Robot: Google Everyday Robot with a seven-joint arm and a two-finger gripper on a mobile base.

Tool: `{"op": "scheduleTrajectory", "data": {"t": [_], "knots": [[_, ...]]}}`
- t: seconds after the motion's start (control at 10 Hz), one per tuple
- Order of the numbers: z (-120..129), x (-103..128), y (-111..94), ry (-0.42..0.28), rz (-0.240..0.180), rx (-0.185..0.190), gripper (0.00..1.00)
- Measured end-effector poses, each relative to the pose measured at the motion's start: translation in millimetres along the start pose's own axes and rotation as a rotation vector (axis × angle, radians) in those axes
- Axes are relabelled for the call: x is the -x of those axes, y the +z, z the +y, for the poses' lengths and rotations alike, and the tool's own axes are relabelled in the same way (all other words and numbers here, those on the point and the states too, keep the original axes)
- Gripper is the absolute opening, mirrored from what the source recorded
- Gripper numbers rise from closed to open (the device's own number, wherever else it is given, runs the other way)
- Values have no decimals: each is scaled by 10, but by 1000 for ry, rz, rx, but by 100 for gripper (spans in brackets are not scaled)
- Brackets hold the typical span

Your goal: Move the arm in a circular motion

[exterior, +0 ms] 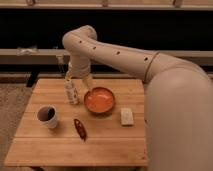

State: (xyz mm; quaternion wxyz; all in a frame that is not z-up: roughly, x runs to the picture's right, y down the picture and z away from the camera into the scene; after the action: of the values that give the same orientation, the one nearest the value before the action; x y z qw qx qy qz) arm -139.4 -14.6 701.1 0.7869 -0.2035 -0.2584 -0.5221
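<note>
gripper [77,79]: hangs above the table, up-left of the orange bowl [99,100], over the gap btw bowl and bottle; points down. Open.
arm [115,56]: cream-beige, thick. Elbow bend sits high, up-left of bowl. Long segment w/ small dark holes runs rightward behind bowl, then widens into a big rounded bulk right of bowl, hiding the table's right edge.
bottle [72,93]: small, white with dark markings, upright, just left of bowl. Nearest thing to gripper, right under its left part; touching or not, can't tell.
bowl: low and open, below-right of gripper, far rim close to gripper's lower end in this view.
mug [48,116]: pale, dark inside, well left of bowl and nearer the camera.
dark red item [80,128]: lies flat, below-left of bowl, btw mug and bowl; kind unclear.
pale block [127,116]: small, flat, just below-right of bowl, near arm's bulk.
table [60,150]: wood slats, carries all tableware.
ledge [30,54]: behind table, far up-left of bowl.
</note>
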Motion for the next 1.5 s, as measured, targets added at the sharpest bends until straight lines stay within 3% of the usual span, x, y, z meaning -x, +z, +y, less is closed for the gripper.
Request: {"op": "scheduleTrajectory", "data": {"t": [0.2,0.4,0.7,1.0,1.2,1.5], "knots": [[-15,443,-167,-87,-9,-16,80],[151,694,-237,-115,-13,-12,80],[649,761,-339,-29,-6,3,80],[1152,698,-364,119,4,32,80],[1537,520,-387,238,23,61,80],[2015,-87,-322,388,78,122,80]]}}
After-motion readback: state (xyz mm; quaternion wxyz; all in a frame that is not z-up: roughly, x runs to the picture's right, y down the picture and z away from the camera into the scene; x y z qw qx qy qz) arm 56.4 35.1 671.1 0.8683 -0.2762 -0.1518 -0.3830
